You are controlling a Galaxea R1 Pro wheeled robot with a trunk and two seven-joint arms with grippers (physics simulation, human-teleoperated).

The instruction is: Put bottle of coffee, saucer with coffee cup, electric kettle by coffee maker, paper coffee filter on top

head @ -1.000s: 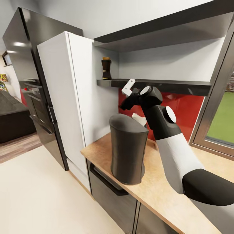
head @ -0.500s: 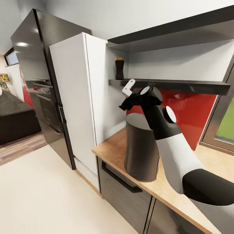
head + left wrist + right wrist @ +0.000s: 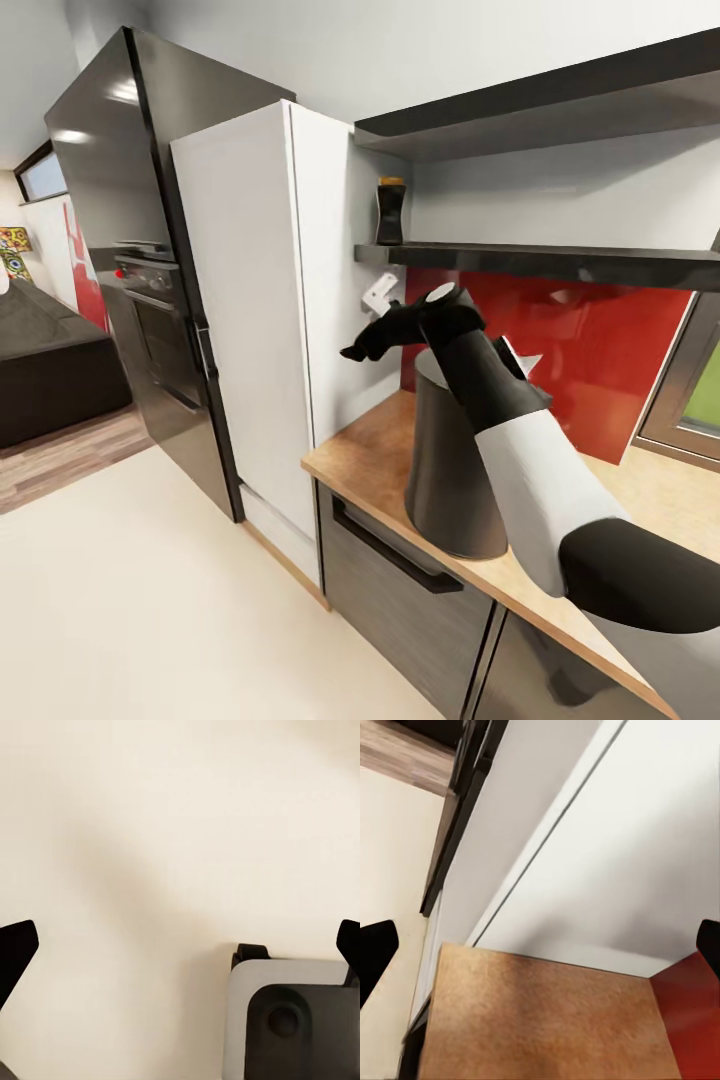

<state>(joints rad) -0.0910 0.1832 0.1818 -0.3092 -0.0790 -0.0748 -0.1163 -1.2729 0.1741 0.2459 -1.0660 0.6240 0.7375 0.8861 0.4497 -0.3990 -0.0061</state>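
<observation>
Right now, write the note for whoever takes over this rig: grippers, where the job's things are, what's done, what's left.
Right gripper: raised above the coffee maker, below the kitchen shelf; open and empty, its fingertips wide apart in the right wrist view.
Left gripper: open, empty, facing the pale floor.
Bottle of coffee: upright at the shelf's left end, by the white cabinet, untouched.
Done: coffee maker stands on the kitchen countertop.
Left: bring the bottle down beside the coffee maker; then filter, saucer, cup and kettle.
</observation>
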